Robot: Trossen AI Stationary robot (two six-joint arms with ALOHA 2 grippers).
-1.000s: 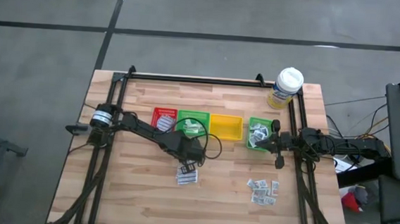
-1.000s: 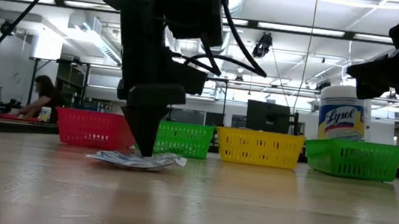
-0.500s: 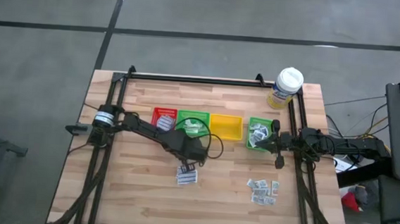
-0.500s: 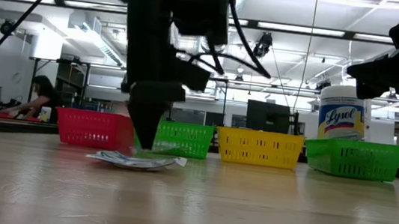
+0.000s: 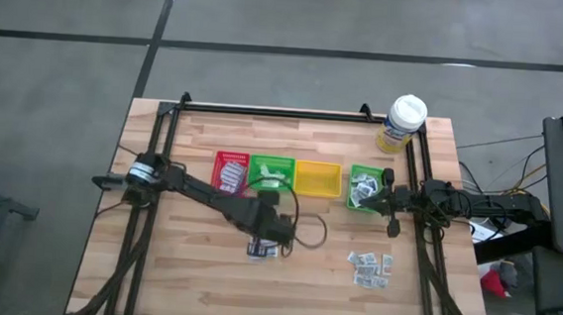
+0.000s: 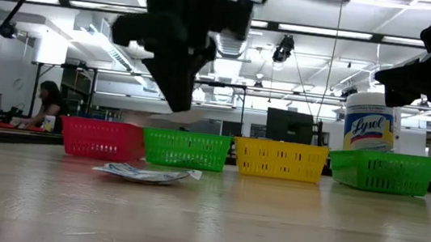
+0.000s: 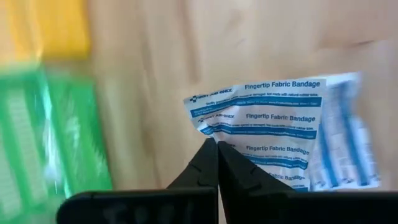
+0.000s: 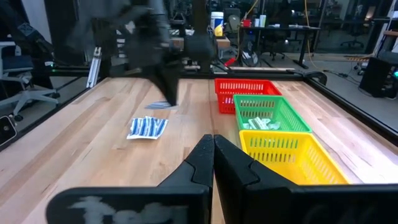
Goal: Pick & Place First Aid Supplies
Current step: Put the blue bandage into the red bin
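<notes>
The left pincer (image 7: 217,144) grips one flat white paper bandage strip (image 7: 261,118), blue-printed, above the wooden counter (image 5: 184,270).

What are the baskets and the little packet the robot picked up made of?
The baskets, like the yellow basket, look like glossy plastic: their walls are moulded mesh. The bandage packet in the shut left gripper looks like thin matte paper: it is printed, flat and slightly creased.

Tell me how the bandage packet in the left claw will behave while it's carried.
The bandage packet is probably light and only slightly bendy: it looks like thin paper, yet in the low view it juts sideways without drooping far. It may twist or slip, since the left claw pinches only one edge.
</notes>
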